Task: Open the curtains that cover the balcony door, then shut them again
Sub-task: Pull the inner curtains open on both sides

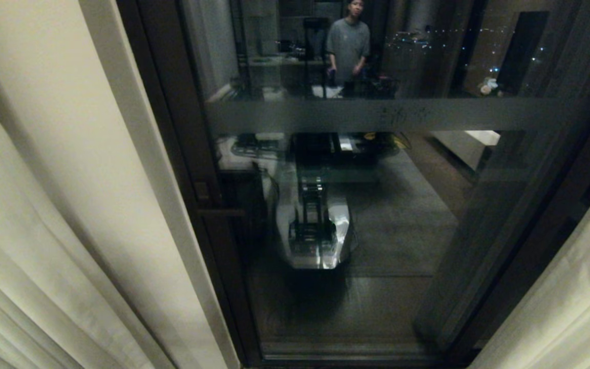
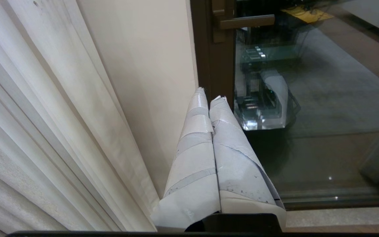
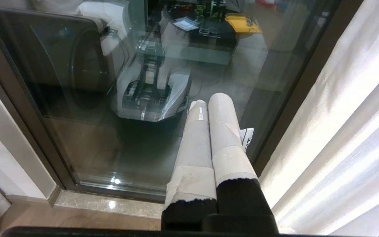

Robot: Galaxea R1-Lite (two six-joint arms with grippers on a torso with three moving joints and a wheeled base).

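Beyond parted curtains [image 1: 44, 205], dim reflective balcony door [image 1: 377, 215]

- Curtains [image 1: 44, 230]: cream-beige, finely woven, falling in long vertical pleats — drawn apart, one panel gathered at the left of the head view, the other [image 1: 576, 292] bunched at the lower right, the glass between them uncovered.
- Balcony door [image 1: 356, 215]: tall glass pane in a dark brown-black frame — shut, crossed by a frosted horizontal band [image 1: 377, 115], with a dark handle [image 1: 220, 211] on the left frame member; pane dark and mirror-like, reflecting the room.
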